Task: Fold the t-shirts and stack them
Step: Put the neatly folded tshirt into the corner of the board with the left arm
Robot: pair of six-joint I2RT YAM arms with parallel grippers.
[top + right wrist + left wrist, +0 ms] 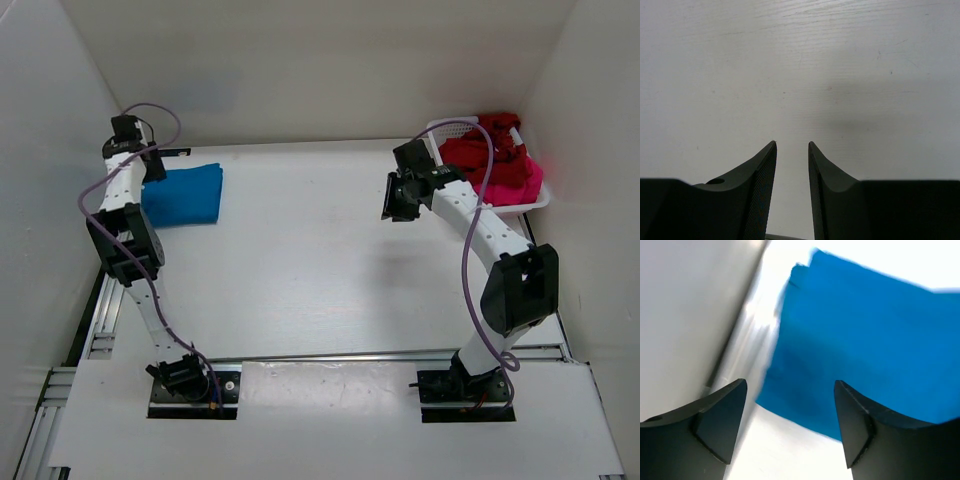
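Note:
The bright blue t-shirt [185,195] lies folded into a flat rectangle at the far left of the table [300,270]. My left gripper [172,153] hovers at that shirt's far left corner. In the left wrist view the blue t-shirt [865,335] fills the space ahead of my left gripper [790,382], whose jaws are open and empty. The dark red t-shirt [480,150] and the pink-magenta t-shirt [525,180] lie crumpled in the white basket [440,128] at the far right. My right gripper [397,205] hangs left of the basket. In its wrist view the right gripper [792,143] stands partly open over bare table.
White walls close in the table on the left, back and right; the left wall [685,315] stands close beside my left gripper. A metal rail [330,355] crosses the near edge in front of the arm bases.

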